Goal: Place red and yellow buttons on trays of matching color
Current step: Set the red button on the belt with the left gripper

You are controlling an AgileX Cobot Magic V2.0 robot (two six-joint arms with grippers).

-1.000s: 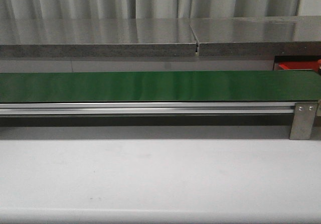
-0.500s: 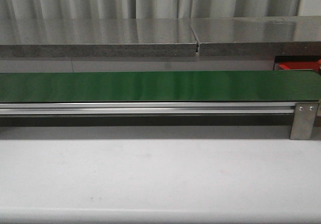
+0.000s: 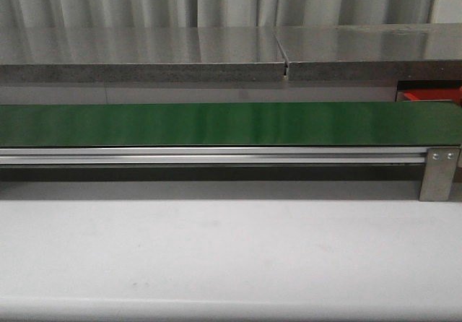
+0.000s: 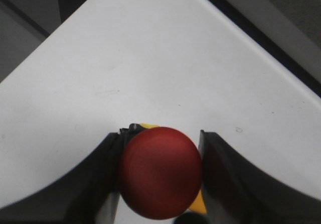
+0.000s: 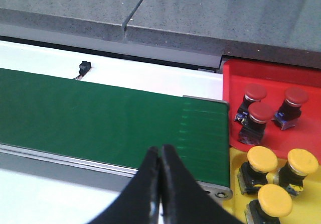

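Nothing has moved on the green belt (image 3: 231, 123). My left jaws (image 4: 159, 170) grip a red button (image 4: 160, 173) above the counter (image 4: 150, 58); my right jaws (image 5: 159, 184) are closed, empty.

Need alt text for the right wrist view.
Shut right gripper hovers over the green conveyor belt. Beyond the belt's end, a red tray holds three red buttons and a yellow tray three yellow buttons.

Left gripper (image 4: 159, 176): fingers (image 4: 223, 179) clamped either side of a red button (image 4: 160, 171) — lower centre of frame.
Right gripper (image 5: 159, 184): fingertips pressed together, nothing between — bottom centre.
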